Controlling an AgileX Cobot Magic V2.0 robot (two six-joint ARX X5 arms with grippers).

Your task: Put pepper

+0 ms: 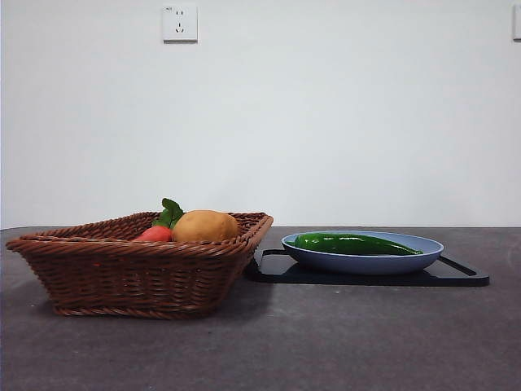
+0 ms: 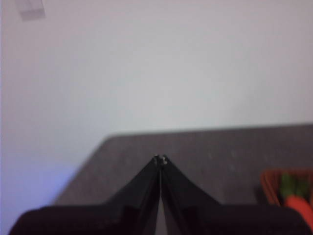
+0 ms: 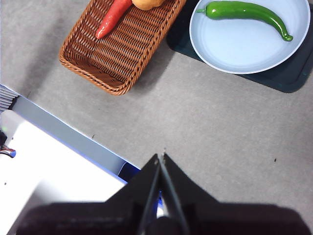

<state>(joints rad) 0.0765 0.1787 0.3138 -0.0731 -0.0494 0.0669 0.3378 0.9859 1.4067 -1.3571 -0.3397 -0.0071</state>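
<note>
Long glossy dark green pepper (image 1: 356,243) lies inside round pale blue plate (image 1: 366,262) on flat black tray (image 1: 464,275), beside brown wicker basket (image 1: 130,273) holding tan potato (image 1: 205,226) and red vegetable (image 1: 155,235) on grey desk (image 1: 326,342); left end effector (image 2: 160,160) and right end effector (image 3: 160,156) both closed, empty, well apart from it.

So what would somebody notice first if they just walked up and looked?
Probably the shiny green pepper, lying alone in the blue plate on a black tray. Next, the brown wicker basket beside it, holding a tan potato and a red vegetable with green leaves.
</note>
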